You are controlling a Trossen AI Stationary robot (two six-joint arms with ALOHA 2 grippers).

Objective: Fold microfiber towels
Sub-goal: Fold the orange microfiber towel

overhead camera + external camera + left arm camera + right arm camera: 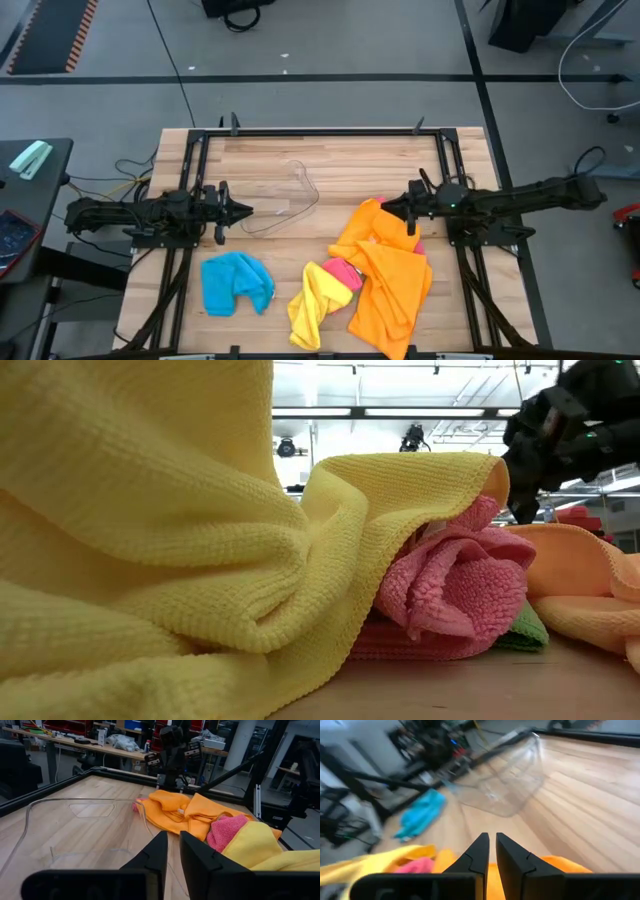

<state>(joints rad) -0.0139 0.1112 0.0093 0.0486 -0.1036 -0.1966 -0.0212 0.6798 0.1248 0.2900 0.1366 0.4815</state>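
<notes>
Right gripper (408,216) sat nearly shut and empty right over the upper edge of the crumpled orange microfiber towel (385,272), lower right of centre, probably lining up a corner pinch. Left gripper (240,211) hung nearly shut and empty too, at centre-left by the clear plastic tub (285,200), looked parked, with the bunched blue microfiber towel (235,282) lower left.

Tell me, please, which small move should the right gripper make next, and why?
Probably lower onto the orange towel and open to pinch its edge. The right gripper hovers nearly shut, holding nothing, at that towel's far edge. The left gripper, near the clear tub, also holds nothing.
</notes>
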